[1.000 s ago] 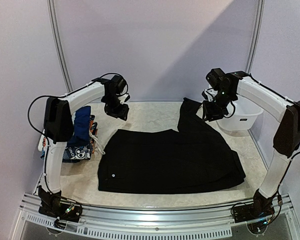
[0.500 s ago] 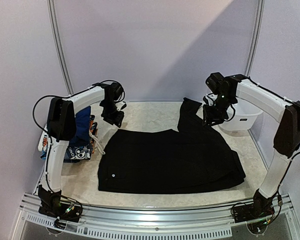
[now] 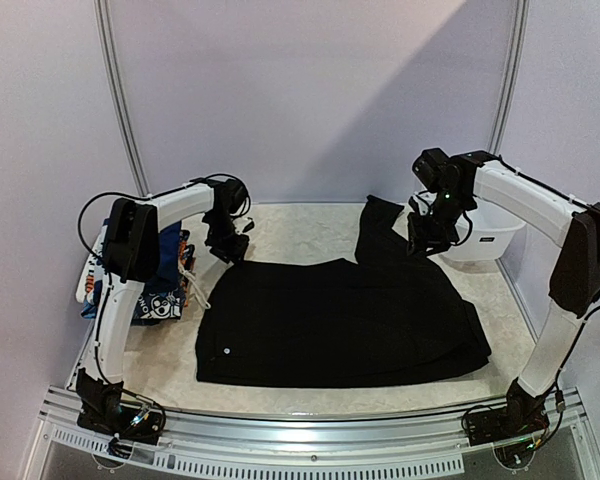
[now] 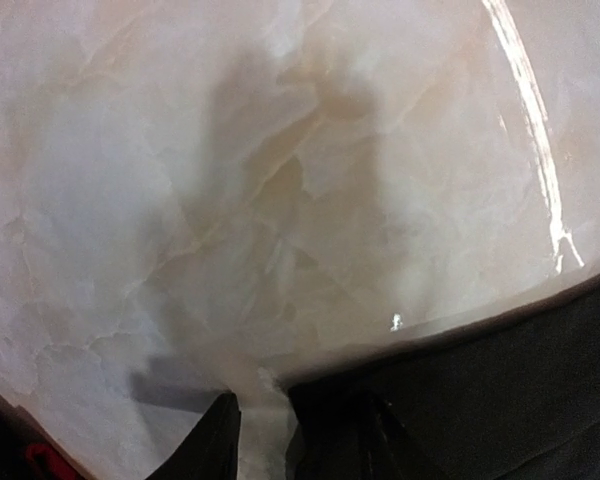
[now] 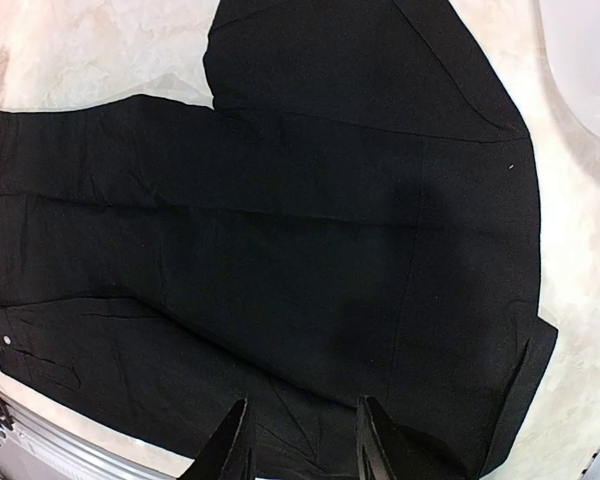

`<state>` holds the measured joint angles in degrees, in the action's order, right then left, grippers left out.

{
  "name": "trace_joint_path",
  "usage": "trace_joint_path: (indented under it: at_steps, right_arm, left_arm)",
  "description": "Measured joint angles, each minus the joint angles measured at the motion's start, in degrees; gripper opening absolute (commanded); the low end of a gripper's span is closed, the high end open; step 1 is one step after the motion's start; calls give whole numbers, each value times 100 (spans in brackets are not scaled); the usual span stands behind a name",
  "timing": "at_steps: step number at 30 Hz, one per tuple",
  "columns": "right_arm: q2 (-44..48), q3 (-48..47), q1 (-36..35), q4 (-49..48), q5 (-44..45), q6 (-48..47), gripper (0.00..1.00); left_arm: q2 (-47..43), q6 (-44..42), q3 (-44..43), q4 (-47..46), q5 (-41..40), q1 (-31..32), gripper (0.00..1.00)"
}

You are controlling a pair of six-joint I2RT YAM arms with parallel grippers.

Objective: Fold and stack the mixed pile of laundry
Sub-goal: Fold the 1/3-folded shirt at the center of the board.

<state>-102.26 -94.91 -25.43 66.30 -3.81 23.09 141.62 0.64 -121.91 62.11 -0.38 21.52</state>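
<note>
Top external only: one blue cartoon-print garment, 9 o'clock. One white tub, 2 o'clock; one black garment flat at centre. Wrist views — left gripper at its edge, right gripper above it, both spread-fingered.

The left arm hides much of the printed clothes beside it, and the right arm covers the far part of the white tub.

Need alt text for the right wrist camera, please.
A large black garment lies spread on the pale marble table, filling most of the frame. The right gripper hangs open above it; a white tub shows top right.
</note>
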Motion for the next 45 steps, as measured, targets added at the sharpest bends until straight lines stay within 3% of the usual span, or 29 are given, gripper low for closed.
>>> trace_joint_path:
  at_steps: [7, 13, 23, 25, 36, 45]
  right_arm:
    - [0, 0, 0, -2, -90, 48, 35]
    - [-2, -4, 0, -2, -127, 94, 36]
    - [-4, -22, 0, -13, -151, 214, 38]
    - [-33, -120, 0, -9, -170, 247, 39]
    - [-1333, -1974, 166, -205, -365, 313, 57]
    - [-3032, -3731, 490, -310, -557, 186, 63]
  left_arm:
    - [15, 7, -31, -37, 138, -15, 40]
    - [59, 70, -101, -114, 330, -44, 33]
    - [92, 103, -127, -197, 501, -131, 1]
    - [92, 85, -103, -219, 570, -136, 0]
    - [-251, 199, 511, -549, 684, -162, 0]
    - [-551, 306, 798, -472, 490, -199, 0]
